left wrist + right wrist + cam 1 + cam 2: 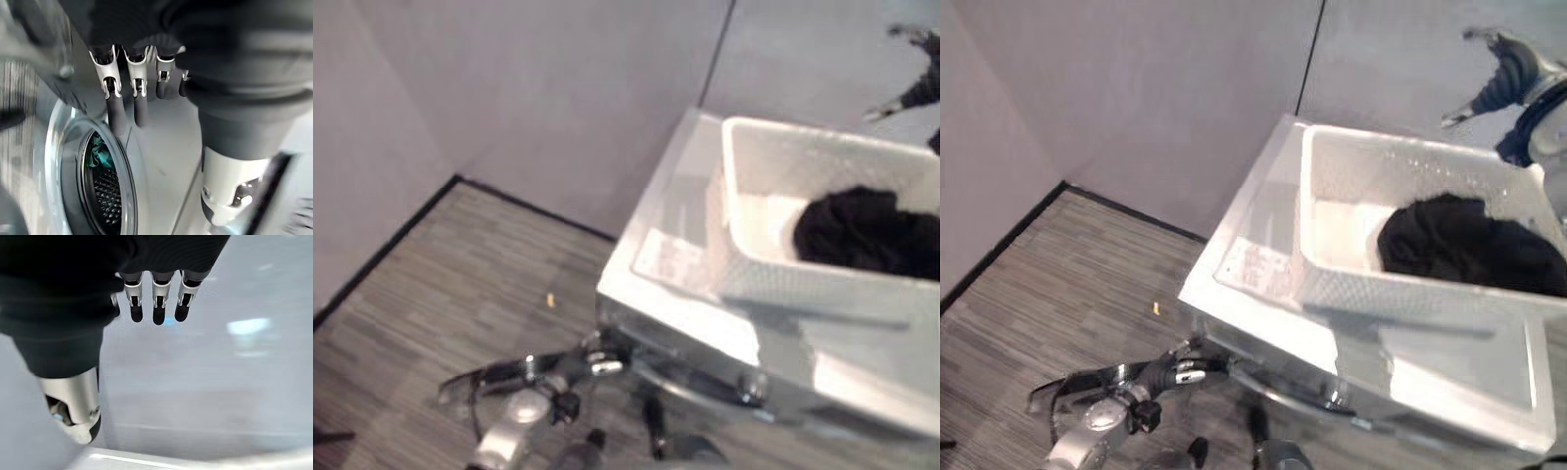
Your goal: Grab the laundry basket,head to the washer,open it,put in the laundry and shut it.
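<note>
grey walls meet a striped floor [431, 284]. eye views: white basket [1351, 284] of dark laundry [1459, 245] sits on the washer [666, 284]; left hand [1170, 374] low at its front, right hand [1503, 78] raised beyond. wrist views: both hands released, fingers straight; open drum [100, 191] holds teal cloth [100, 149]

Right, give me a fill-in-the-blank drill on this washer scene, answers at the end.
1. The white laundry basket sits on ___ of the washer.
2. The laundry in the basket is ___ in colour.
3. The left hand is down at the washer's ___.
4. The right hand has its fingers ___.

Answers: top; black; door; straight
</note>
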